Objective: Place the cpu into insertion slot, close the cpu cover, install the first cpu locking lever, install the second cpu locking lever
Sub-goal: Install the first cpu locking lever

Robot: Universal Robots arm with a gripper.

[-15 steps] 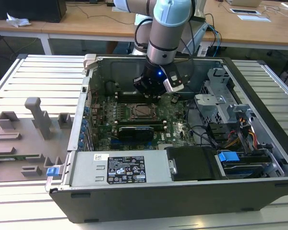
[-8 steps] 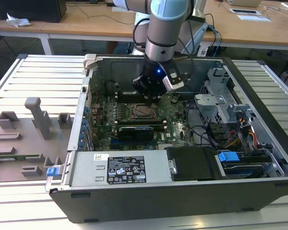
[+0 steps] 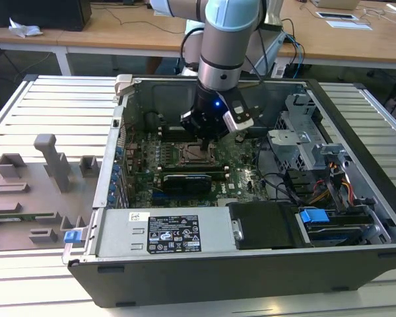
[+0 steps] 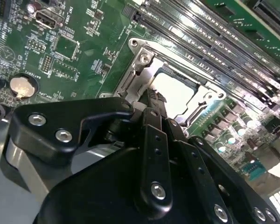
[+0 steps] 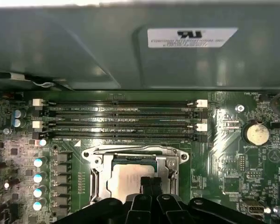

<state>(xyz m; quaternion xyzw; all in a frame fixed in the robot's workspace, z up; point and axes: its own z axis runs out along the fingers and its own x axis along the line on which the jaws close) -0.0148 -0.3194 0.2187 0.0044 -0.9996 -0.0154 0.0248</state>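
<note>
Inside the case, gripper (image 5: 150,185) hovers over cpu (image 5: 130,179).
Fingers together, empty; chip sits directly beneath, under cpu cover (image 5: 170,165).

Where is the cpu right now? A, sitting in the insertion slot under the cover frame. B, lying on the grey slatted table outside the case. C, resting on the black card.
A: in the first wrist view the cpu sits in the insertion slot with the cpu cover framing it.

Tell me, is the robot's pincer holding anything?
No: the pincer sits low over the cpu in the insertion slot, its tips shut on nothing.
</note>
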